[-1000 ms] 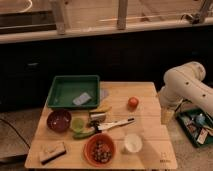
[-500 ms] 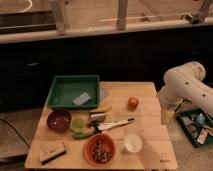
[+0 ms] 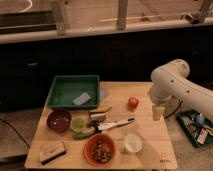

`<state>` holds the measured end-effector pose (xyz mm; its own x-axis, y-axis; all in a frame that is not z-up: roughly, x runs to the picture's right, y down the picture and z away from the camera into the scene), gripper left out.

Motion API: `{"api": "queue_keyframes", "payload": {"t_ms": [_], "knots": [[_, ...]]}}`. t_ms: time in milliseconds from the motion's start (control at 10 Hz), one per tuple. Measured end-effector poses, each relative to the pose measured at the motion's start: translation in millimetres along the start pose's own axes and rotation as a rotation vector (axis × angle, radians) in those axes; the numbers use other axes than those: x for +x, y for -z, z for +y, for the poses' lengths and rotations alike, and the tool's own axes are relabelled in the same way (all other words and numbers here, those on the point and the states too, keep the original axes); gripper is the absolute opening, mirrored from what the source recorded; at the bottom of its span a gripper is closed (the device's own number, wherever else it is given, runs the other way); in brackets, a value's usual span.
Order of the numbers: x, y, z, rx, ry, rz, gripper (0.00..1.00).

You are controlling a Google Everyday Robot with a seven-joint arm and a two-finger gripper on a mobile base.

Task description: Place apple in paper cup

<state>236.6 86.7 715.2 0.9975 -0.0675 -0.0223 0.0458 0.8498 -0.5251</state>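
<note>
Gripper hangs high above the table, well right of apple, jaws open, empty; paper cup stands apart from apple, nearer the camera; risk: 1 finger touching first could roll the round apple away.

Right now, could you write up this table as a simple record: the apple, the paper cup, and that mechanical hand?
apple: lying on the table, right of the green tray
paper cup: upright near the front edge, in front of the apple
gripper: open, holding nothing, high above the table, well right of the apple
orange bowl: left of the paper cup, food inside
progress: apple not yet in the cup
</note>
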Motion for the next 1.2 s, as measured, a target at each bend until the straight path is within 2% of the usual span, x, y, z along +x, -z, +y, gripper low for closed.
{"api": "queue_keyframes", "payload": {"t_ms": [300, 500, 600, 1200], "knots": [[-4, -5, -5, 0.006, 0.034, 0.006, 0.80], [-20, -11, -15, 0.010, 0.062, 0.004, 0.80], [-34, -15, -24, 0.013, 0.082, 0.002, 0.80], [-52, -31, -43, 0.020, 0.139, -0.015, 0.80]]}}
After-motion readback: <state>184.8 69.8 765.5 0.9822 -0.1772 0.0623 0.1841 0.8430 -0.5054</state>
